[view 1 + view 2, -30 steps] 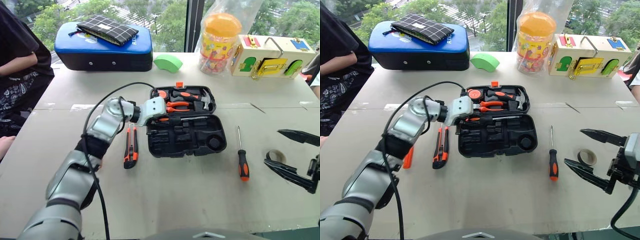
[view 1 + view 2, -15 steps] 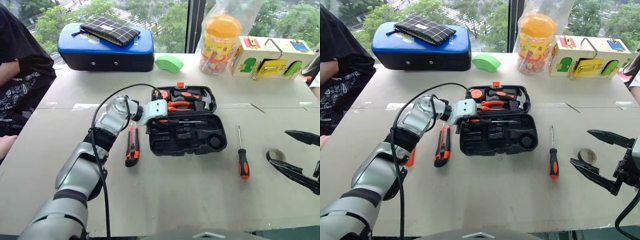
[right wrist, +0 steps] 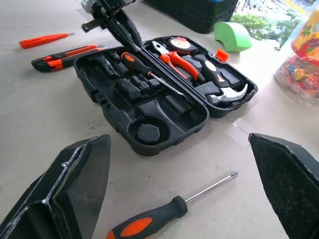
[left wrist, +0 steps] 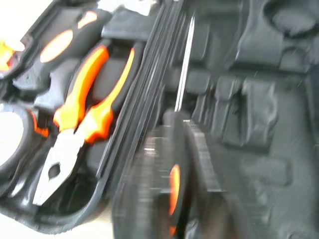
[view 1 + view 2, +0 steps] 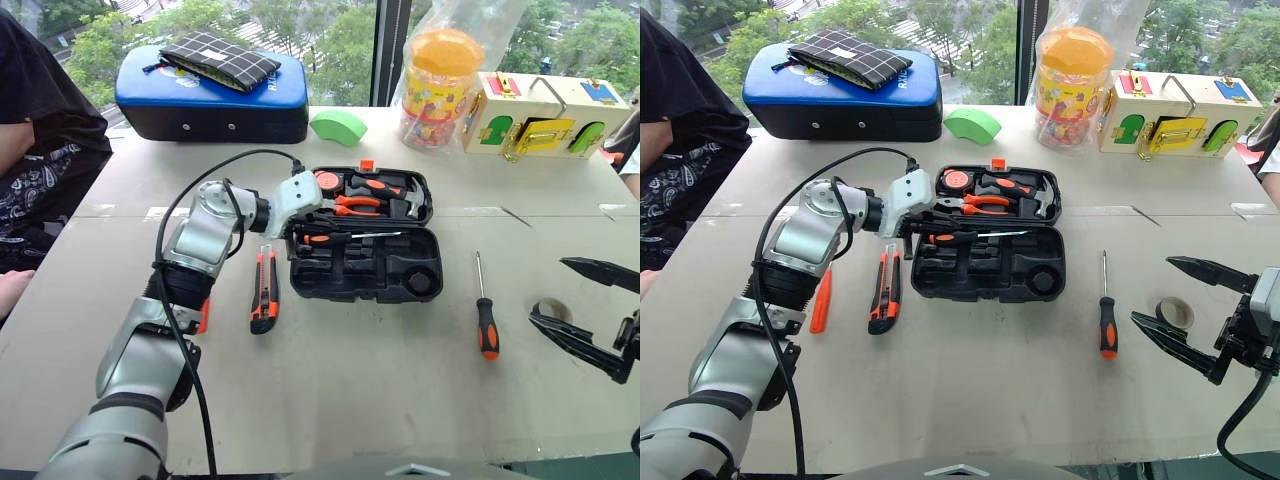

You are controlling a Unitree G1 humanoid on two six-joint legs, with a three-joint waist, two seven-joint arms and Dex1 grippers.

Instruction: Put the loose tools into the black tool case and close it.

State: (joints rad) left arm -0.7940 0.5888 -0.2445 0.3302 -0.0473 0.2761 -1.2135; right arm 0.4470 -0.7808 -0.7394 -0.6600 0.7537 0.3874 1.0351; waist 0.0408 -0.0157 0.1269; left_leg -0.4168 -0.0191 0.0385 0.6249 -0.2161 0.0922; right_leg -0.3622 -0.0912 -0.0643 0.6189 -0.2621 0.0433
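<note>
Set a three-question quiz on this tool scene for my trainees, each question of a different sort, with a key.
1. True or false: the case is closed.
2. How many screwdrivers lie on the table outside the case? A none, B two, C four.
3. Fill in: the right gripper is ____.

Key:
1. False, its lid lies open.
2. B: the orange screwdriver and the long screwdriver.
3. Open.

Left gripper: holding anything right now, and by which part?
The left gripper is shut beside the handle end of a screwdriver lying in the black tool case; an actual grip cannot be told. Right gripper holds nothing.
</note>
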